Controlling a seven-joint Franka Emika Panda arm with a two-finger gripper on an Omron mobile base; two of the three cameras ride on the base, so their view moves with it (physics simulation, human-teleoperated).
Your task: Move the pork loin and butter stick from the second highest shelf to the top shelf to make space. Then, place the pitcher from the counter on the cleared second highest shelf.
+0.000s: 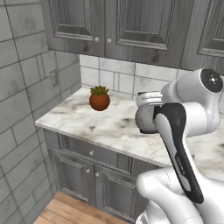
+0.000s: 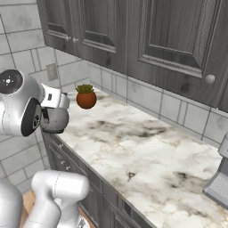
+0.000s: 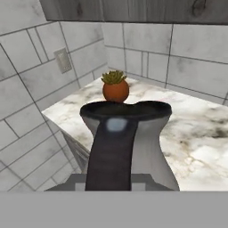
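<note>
Grey bulbous pitcher (image 3: 127,142) with flared rim, frame centre, clamped in the closed gripper (image 1: 151,99) above the veined marble counter (image 2: 147,156). Behind it, a round terracotta pot (image 1: 99,101) with spiky green plant stands on the counter.

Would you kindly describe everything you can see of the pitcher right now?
The pitcher is dull grey, with a bulbous body, a narrower neck and a flared dark rim around an open mouth. A dark band, seemingly its handle, runs down the near side in the hand view. It is upright, close against the tool, which is shut on it. It sits by the counter's left end; whether its base touches the marble cannot be told.
</note>
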